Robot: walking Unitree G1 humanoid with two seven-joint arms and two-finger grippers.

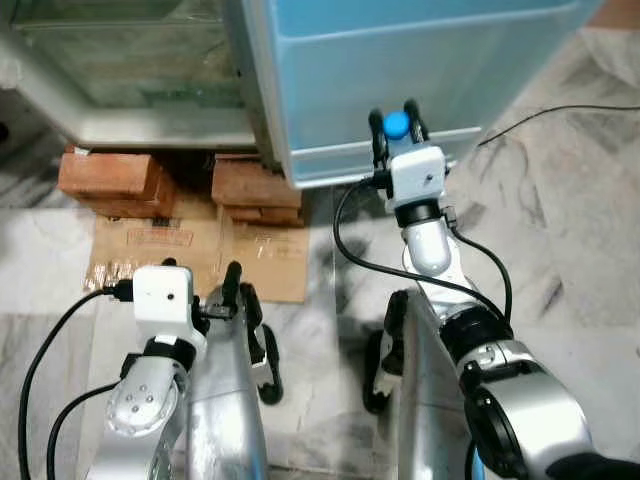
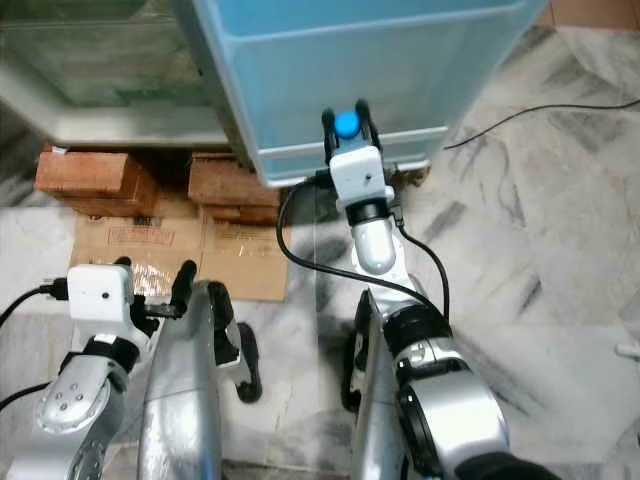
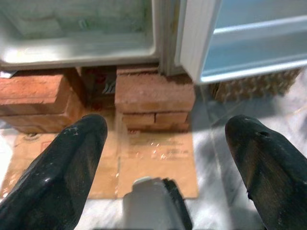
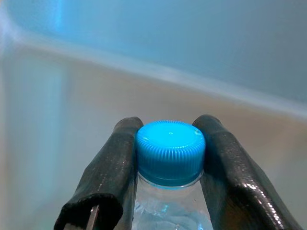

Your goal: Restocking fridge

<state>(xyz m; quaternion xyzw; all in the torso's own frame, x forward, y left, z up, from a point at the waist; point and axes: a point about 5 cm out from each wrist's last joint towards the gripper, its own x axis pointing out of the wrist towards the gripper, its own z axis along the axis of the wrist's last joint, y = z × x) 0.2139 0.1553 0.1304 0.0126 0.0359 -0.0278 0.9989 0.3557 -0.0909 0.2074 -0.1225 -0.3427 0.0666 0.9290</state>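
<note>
Right wrist view has the right gripper (image 4: 169, 158) pinching the water bottle (image 4: 170, 152) at its blue cap, carried toward the pale blue fridge door (image 1: 420, 70) for shelving, while the left gripper (image 3: 168, 158) waits spread wide, empty.

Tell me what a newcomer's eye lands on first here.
The blue cap of a clear water bottle, pinched between the right gripper's black fingers and held up against the pale blue fridge door. Next, the red bricks propping up the open fridge, on flattened cardboard, with the left gripper open low before them.
</note>
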